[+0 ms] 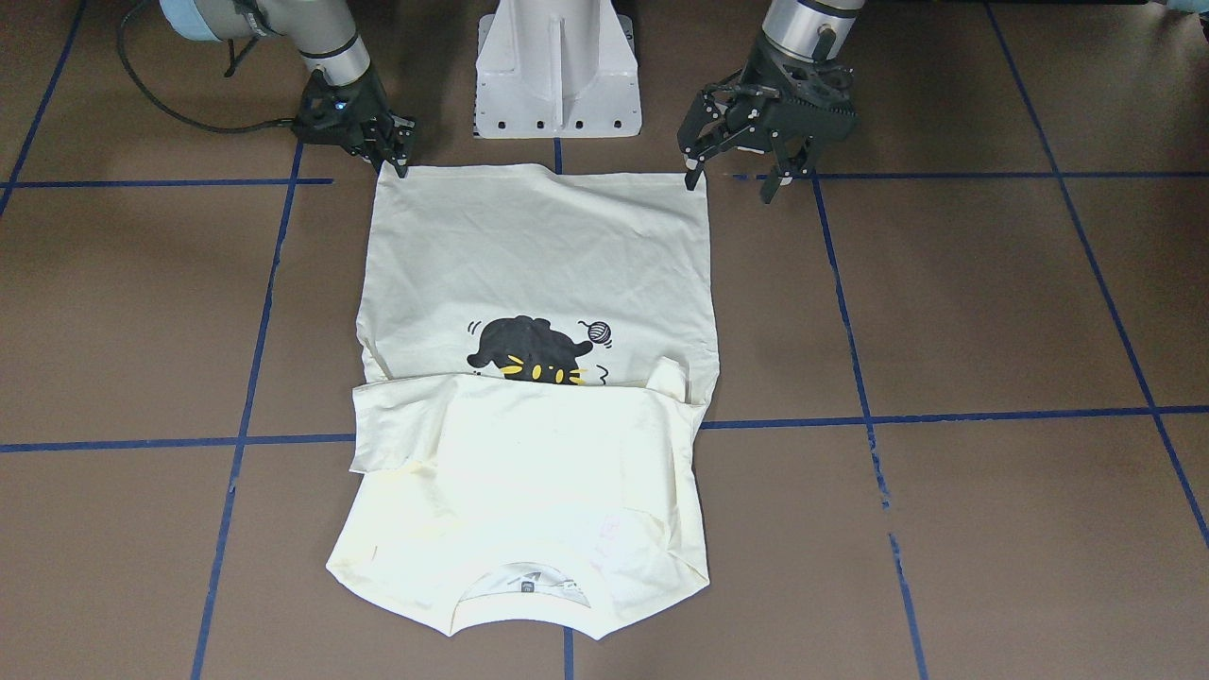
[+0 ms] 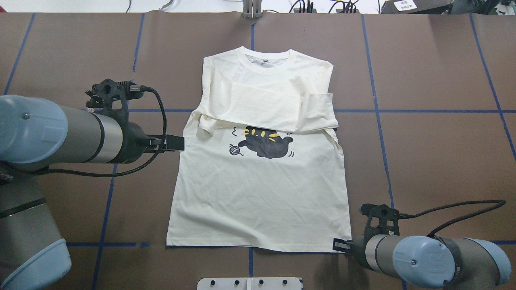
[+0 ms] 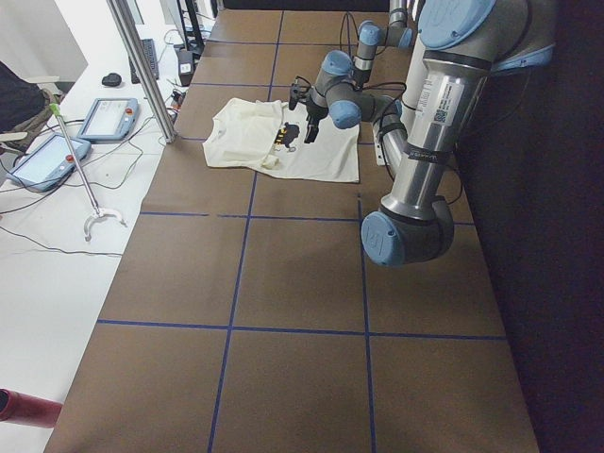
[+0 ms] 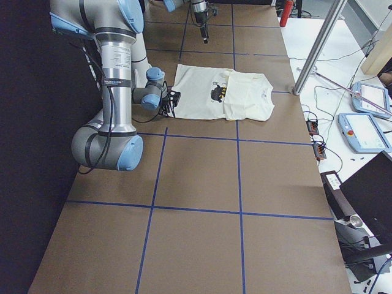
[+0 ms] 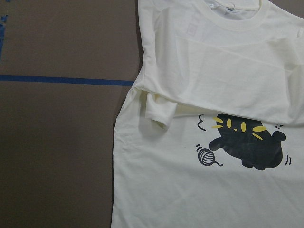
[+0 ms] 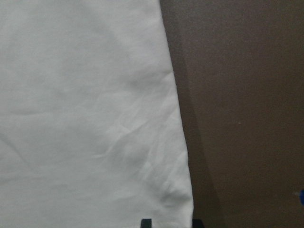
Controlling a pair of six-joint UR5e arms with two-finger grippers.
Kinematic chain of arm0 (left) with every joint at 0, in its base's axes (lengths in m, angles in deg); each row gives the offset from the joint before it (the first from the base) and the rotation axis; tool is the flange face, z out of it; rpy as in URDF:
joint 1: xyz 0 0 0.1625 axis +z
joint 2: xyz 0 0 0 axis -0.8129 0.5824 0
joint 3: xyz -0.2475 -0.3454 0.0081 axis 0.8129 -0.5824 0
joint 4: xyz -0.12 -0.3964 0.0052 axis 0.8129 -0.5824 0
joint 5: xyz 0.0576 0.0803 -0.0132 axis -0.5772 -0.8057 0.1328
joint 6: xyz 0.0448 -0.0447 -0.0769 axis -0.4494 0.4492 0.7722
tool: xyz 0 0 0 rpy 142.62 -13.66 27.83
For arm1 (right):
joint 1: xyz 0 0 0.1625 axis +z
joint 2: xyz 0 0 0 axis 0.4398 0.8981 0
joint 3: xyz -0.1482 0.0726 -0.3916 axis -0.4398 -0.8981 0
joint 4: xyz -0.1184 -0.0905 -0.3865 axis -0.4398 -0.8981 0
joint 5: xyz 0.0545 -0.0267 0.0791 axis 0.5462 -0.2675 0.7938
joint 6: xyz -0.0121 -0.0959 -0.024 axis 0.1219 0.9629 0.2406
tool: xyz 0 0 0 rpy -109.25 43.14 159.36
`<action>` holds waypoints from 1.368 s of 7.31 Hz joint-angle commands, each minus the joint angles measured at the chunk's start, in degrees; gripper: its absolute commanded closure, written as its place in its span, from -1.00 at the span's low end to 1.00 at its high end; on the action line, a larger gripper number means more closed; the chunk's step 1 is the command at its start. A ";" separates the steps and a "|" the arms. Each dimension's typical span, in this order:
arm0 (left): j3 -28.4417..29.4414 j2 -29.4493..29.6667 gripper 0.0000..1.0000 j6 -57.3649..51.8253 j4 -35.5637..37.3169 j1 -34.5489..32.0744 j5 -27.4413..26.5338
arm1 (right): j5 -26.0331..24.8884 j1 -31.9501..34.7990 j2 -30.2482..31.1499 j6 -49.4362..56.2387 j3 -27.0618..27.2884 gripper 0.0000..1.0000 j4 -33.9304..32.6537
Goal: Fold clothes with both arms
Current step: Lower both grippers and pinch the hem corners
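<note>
Shirt (image 1: 538, 246) lying flat, sleeves folded in; left gripper (image 1: 732, 184) hovering, jaws spread; right gripper (image 1: 395, 162) sitting at hem corner (image 1: 385, 176), grip unclear.

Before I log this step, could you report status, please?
Left gripper open, raised by shirt edge. Right gripper at hem corner, grip unclear. Sleeves folded in. Nothing blocking.

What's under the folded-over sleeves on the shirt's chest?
The cat print sits partly under the folded sleeves: its body, yellow eyes and the yarn ball show below their edge. Anything printed past the eyes is covered, as is the chest of the shirt.
</note>
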 commanded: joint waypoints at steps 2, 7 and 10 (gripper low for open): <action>0.10 0.01 -1.00 0.09 -0.10 0.09 -0.04 | 0.06 0.75 0.03 0.03 -0.11 0.36 -0.07; 1.33 -0.08 -1.00 0.53 -0.19 0.18 0.14 | -1.26 0.92 0.03 -1.63 1.12 1.00 0.02; 4.31 -1.74 -0.99 15.68 -0.71 4.72 1.90 | -0.38 3.38 0.29 -1.11 3.49 1.00 0.10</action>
